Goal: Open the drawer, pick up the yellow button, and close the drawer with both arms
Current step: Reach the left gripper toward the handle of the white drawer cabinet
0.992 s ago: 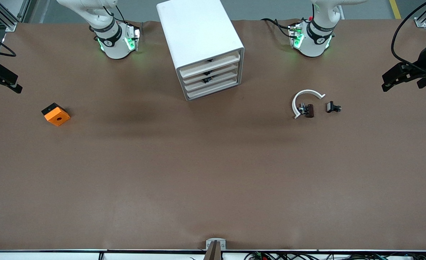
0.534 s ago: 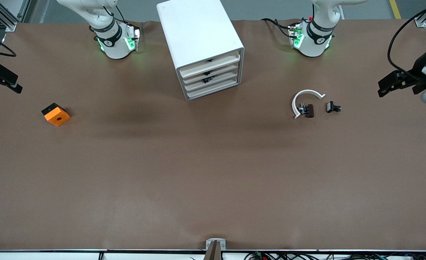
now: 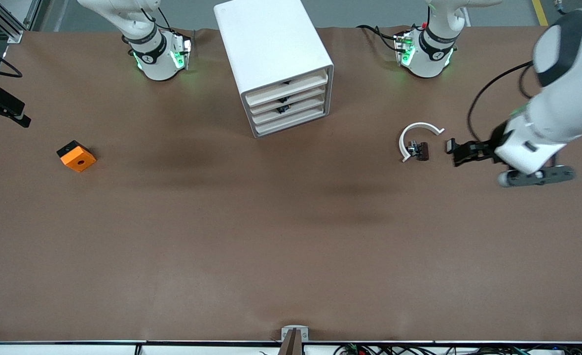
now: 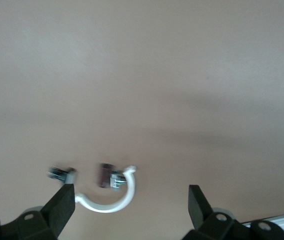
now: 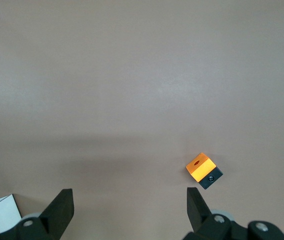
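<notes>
Three shut drawers [image 3: 288,106] hide the button: tiny, light, best pinched across its body. Left gripper [image 3: 461,154] over a black clip [image 3: 451,145], right gripper [image 3: 5,106] waiting at the table's [image 3: 291,236] edge, both open, empty.

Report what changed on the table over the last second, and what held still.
The left gripper swept in from the table's edge at the left arm's end to hover over the small black clip beside the white curved piece, fingers open, holding nothing. The right gripper, drawer cabinet and orange block stayed put.
</notes>
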`<state>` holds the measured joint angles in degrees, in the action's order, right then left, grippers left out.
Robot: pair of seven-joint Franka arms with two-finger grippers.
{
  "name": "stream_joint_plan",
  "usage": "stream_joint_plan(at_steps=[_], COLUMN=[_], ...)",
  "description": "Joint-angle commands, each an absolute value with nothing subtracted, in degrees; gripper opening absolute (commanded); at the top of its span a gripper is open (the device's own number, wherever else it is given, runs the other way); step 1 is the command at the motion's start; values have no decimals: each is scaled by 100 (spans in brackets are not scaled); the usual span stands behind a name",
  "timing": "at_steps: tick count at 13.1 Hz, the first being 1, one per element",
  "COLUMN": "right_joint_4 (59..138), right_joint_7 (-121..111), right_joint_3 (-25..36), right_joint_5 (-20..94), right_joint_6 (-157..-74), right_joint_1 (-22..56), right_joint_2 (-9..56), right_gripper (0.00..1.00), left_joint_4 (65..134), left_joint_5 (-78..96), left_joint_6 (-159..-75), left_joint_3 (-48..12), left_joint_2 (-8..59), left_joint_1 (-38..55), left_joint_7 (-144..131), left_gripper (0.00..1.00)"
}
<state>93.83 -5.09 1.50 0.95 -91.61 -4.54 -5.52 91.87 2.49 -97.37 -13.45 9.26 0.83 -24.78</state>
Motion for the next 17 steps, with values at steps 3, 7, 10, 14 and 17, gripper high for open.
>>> stream_joint_plan(at_steps=[3,7,10,14,17], right_joint_4=[9501,9501,9501,9501,9501], right_joint_7=[-475,-475,-475,-483,-475], right_joint_3=[79,70,79,70,70], right_joint_5=[123,123,114,114,114], right_joint_6=[-9167,-9149,-9167,-9158,-9158], right_joint_1=[-562,-554,-562,-545,-545], right_joint_2=[-677,-677,-659,-659,-659], right_gripper=[100,100,100,100,100], left_joint_4=[9360,9352,9325,9238,9150], left_joint_5=[361,360,387,963,2324], left_joint_6=[-9879,-9853,-9468,-9343,-9343], left_joint_3=[-2109,-2118,-2127,-2136,-2118], left_joint_2=[1326,1713,1906,2477,2916], left_joint_1=[490,1193,1756,2232,2180], left_joint_7=[-5319,-7299,-9343,-11870,-12497], left_gripper=[100,100,100,100,100])
